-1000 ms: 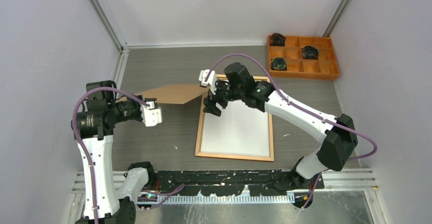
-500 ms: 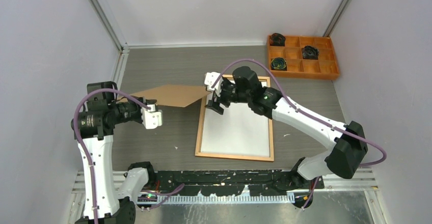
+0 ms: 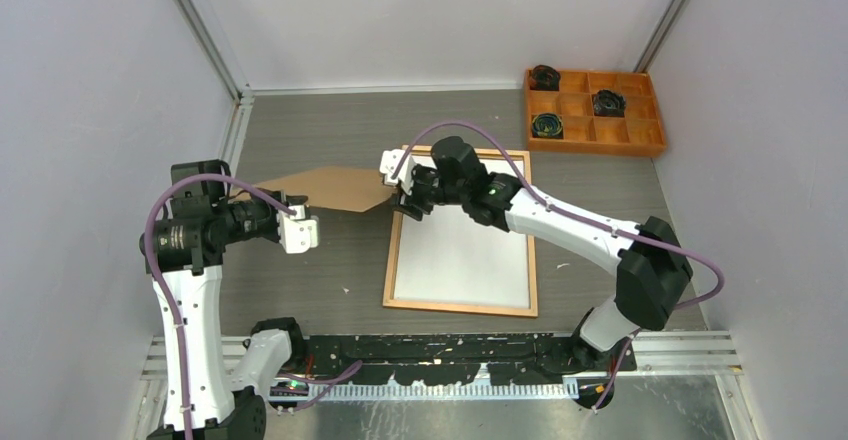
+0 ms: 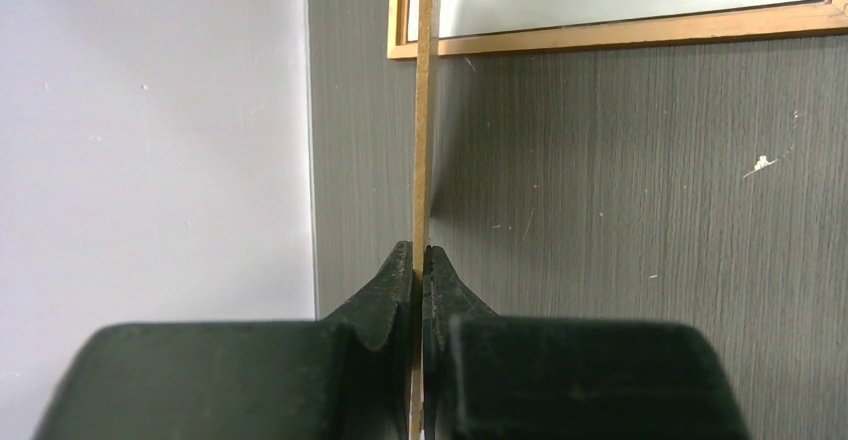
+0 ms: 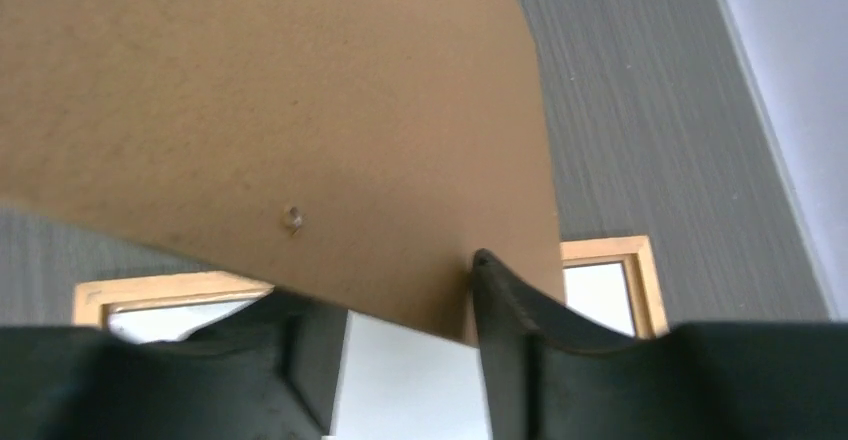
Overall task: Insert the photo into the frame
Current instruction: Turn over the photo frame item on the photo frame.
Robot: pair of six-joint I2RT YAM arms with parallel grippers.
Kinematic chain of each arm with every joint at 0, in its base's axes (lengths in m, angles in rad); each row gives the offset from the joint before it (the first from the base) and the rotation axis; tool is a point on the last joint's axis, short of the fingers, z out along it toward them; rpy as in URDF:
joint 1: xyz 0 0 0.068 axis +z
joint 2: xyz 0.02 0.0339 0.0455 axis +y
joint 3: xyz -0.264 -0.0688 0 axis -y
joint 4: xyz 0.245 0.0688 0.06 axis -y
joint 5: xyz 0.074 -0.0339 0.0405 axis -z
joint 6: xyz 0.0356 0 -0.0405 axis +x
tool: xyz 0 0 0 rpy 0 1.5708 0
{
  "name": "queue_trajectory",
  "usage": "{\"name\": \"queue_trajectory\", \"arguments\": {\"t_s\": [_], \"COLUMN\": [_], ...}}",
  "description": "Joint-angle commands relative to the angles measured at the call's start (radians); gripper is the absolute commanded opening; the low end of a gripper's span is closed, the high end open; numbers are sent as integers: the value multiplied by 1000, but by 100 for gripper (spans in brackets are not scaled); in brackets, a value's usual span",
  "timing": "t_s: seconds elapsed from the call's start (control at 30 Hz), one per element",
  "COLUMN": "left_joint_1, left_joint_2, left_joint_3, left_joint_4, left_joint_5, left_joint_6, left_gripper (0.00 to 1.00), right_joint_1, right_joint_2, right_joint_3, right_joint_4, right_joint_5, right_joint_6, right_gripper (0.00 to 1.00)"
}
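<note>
Frame (image 3: pixel 460 309): thin orange-brown wooden rectangle, flat on the grey desk (image 3: pixel 300 140), right of centre, long sides running away from the arm bases. Narrow, even rails, slightly lighter on the inner lip.

Photo (image 3: pixel 465 260): inside the frame, filling the opening rail to rail. Only a blank white face turned up, no print visible. Flat, with no lifted corner in the top view.

Backing board (image 3: pixel 325 188): plain brown sheet, raised off the desk to the left of the frame, its right corner reaching over the frame's far-left corner. From the left wrist, seen edge-on as a thin tan line running straight towards the frame. From the right wrist, a broad matte brown face with one small dark speck.

Left hand (image 4: pixel 420 265): fingers pressed together on the board's near edge, gripping it.

Right hand (image 3: pixel 400 202): at the board's right corner, above the frame's far-left corner. Fingers spread apart, gripping nothing, with the board's edge crossing the gap between them. Right fingertip (image 5: pixel 482 260) against the board's edge. Contact on the other finger not discernible.

Orange compartment tray (image 3: pixel 600 147): far right of the desk, well apart from the frame, a few dark items inside.
</note>
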Motion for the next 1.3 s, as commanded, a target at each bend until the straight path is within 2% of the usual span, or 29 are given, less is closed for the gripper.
{"name": "queue_trajectory", "arguments": {"t_s": [0.0,0.1,0.13,0.2,0.3,0.37,0.4,0.43,0.47,0.5,0.63,0.77,0.9,1.0,1.1,1.27], "left_joint_1": [-1,-2,-2,-1,-2,-2,-2,-2,-2,-1,7,15,28,52,73,112], "left_joint_2": [-8,-11,-12,-11,-15,-21,-21,-17,-10,0,56,96,123,143,168,204], "left_joint_3": [13,2,-6,-12,-45,-77,-91,-97,-96,-88,-22,21,32,41,53,52], "left_joint_4": [68,160,203,318,541,717,812,865,900,928,944,927,904,868,810,753], "left_joint_5": [47,46,46,44,24,-13,-48,-75,-107,-145,-239,-297,-366,-385,-400,-422], "left_joint_6": [-20,-118,-167,-308,-536,-697,-767,-826,-877,-941,-1124,-1206,-1237,-1259,-1263,-1256], "left_gripper": [0,2,8,35,50,58,67,69,88,98,100,100,100,100,100,99], "right_joint_1": [17,18,19,19,19,19,19,18,16,15,-12,-57,-98,-147,-225,-339], "right_joint_2": [14,13,9,-4,-28,-30,-29,-26,-21,-16,33,65,72,97,132,154], "right_joint_3": [54,50,46,22,-20,-23,-18,-12,-2,12,111,153,137,183,227,222], "right_joint_4": [135,197,221,300,408,439,444,446,442,431,327,325,395,358,321,389], "right_joint_5": [54,71,82,103,113,121,126,129,137,146,136,100,81,36,-46,-224], "right_joint_6": [18,58,69,116,181,231,270,306,343,388,574,766,919,1068,1252,1502], "right_gripper": [45,23,11,4,1,1,1,1,1,1,1,1,1,1,1,1]}}
